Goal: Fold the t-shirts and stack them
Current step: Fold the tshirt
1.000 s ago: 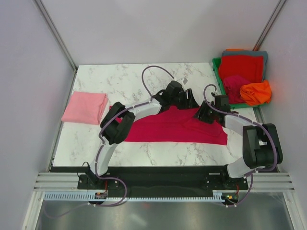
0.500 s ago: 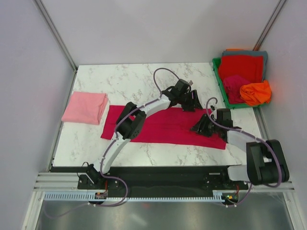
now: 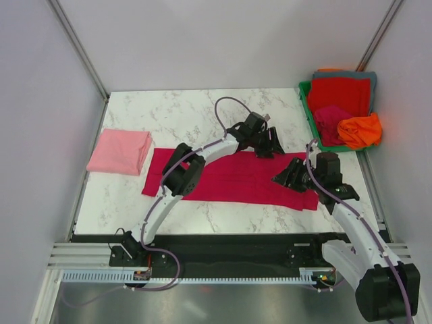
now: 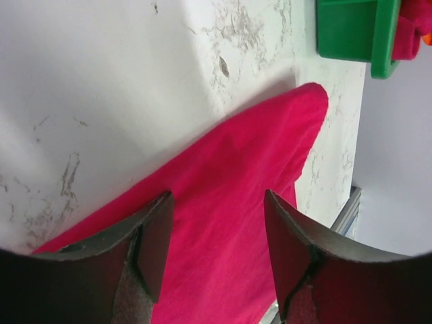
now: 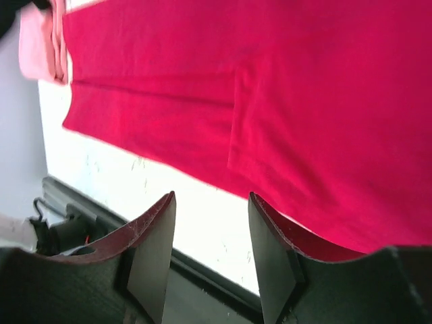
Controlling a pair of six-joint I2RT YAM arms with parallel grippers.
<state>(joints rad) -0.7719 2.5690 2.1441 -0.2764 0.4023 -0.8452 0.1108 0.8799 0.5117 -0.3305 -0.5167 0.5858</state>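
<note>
A crimson t-shirt [image 3: 229, 179] lies flat as a long band across the middle of the marble table; it also shows in the left wrist view [image 4: 236, 202] and the right wrist view [image 5: 270, 101]. My left gripper [image 3: 270, 143] hangs open and empty over its far right edge. My right gripper [image 3: 289, 177] is open and empty above its right end. A folded light pink t-shirt [image 3: 119, 151] lies at the left, and its edge shows in the right wrist view [image 5: 42, 40]. Red [image 3: 341, 94], magenta [image 3: 331, 121], orange [image 3: 359, 129] and grey shirts fill the bin.
The green plastic bin [image 3: 307, 108] stands at the back right corner; its corner shows in the left wrist view [image 4: 351, 30]. The table's near edge and a dark rail [image 5: 202, 270] lie below the right gripper. Grey walls stand on both sides.
The crimson shirt was already spread nearly flat under the grippers. Both grippers have let it go; the right arm has risen.
</note>
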